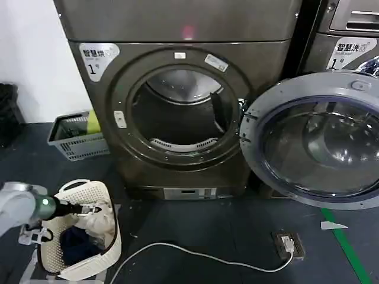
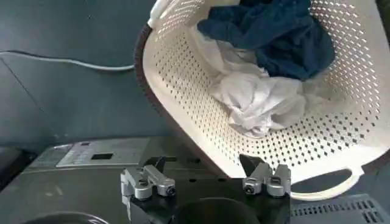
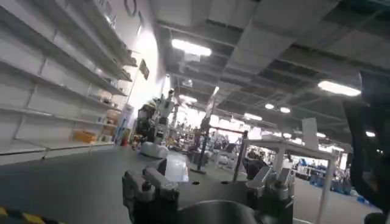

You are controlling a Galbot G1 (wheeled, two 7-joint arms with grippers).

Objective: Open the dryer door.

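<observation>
The dryer door [image 1: 320,139] stands swung wide open to the right of the dryer [image 1: 177,112]. Its grey plastic back and bulging glass bowl face me, and the drum opening is uncovered. My left gripper [image 1: 89,209] hangs low at the left over a white perforated laundry basket [image 1: 112,236], far from the door. In the left wrist view this gripper [image 2: 205,163] is open and holds nothing, with the basket [image 2: 183,79] of white and dark blue clothes beyond it. My right gripper [image 3: 213,173] is open and points up toward a ceiling with lights.
A grey crate [image 1: 74,137] sits on the floor left of the dryer. A white cable [image 1: 195,254] runs across the dark floor to a small box [image 1: 288,244]. A second machine [image 1: 349,35] stands at the right behind the door. Green tape [image 1: 349,248] marks the floor.
</observation>
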